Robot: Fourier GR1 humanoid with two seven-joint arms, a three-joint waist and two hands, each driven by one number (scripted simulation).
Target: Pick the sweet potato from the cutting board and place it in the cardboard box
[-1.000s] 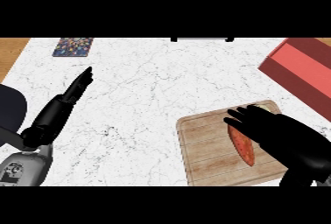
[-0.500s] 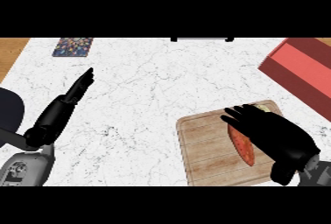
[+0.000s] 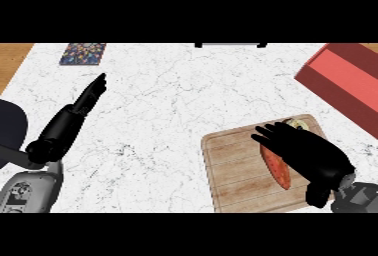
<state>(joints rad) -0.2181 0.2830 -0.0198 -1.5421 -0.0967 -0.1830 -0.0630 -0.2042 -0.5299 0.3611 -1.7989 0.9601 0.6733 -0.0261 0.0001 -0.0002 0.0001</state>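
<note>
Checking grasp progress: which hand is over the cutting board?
The right hand, spread above the sweet potato; the left hand rests straight-fingered over bare counter.

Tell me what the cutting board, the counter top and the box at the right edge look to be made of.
Cutting board: pale wood, matte, judging by its lengthwise grain lines and routed groove near the rim.
Counter top: white marble or a stone-look surface, with fine grey veins; polish cannot be told.
Box: flat reddish-pink faces, unmarked; possibly coloured cardboard, but its look leaves that open.
</note>
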